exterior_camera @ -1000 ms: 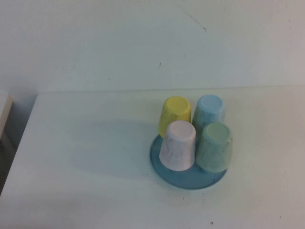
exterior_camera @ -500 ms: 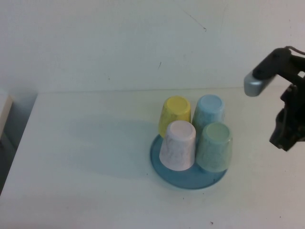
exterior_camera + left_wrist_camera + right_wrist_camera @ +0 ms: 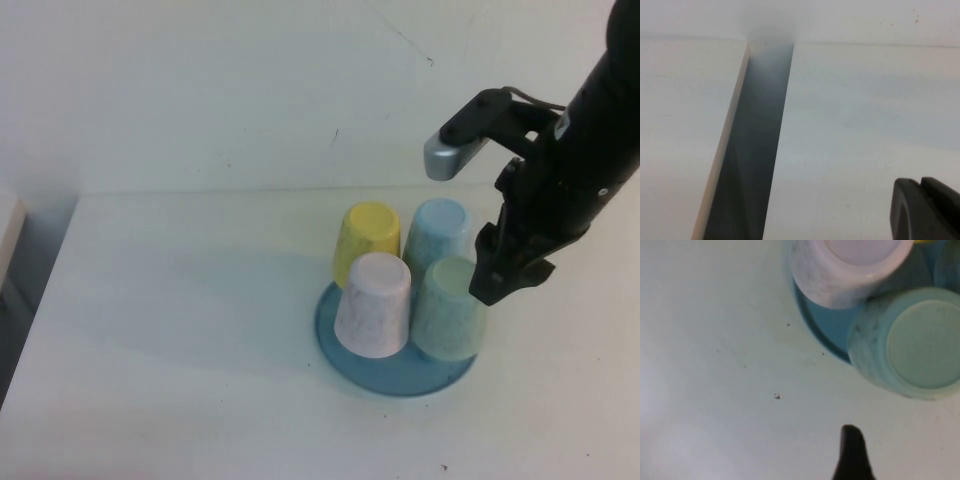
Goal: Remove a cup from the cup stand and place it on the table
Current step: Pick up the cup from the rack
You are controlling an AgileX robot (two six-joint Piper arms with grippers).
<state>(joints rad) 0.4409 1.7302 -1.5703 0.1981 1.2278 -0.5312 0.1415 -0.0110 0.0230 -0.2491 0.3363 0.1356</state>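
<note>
The pale mint-green cup (image 3: 450,308) stands upside down on the front right of the blue cup stand (image 3: 395,372), whose pegs are hidden under the cups. My right gripper (image 3: 500,282) hangs just right of this cup, close to its upper edge and not holding it. In the right wrist view the cup (image 3: 912,342) lies ahead of one dark fingertip (image 3: 852,442); the other finger is out of frame, so the jaws stand apart. My left gripper (image 3: 926,200) is shut and empty over the bare table (image 3: 855,125), out of the high view.
A pinkish-white cup (image 3: 373,305), a yellow cup (image 3: 367,235) and a light blue cup (image 3: 440,235) also sit upside down on the stand. The white table (image 3: 180,330) spreads left and front. A dark gap (image 3: 752,150) runs along the table's left edge.
My right arm has come in from the right edge and moved left and down, from well clear of the stand to right beside the mint-green cup. The cups have not moved.
</note>
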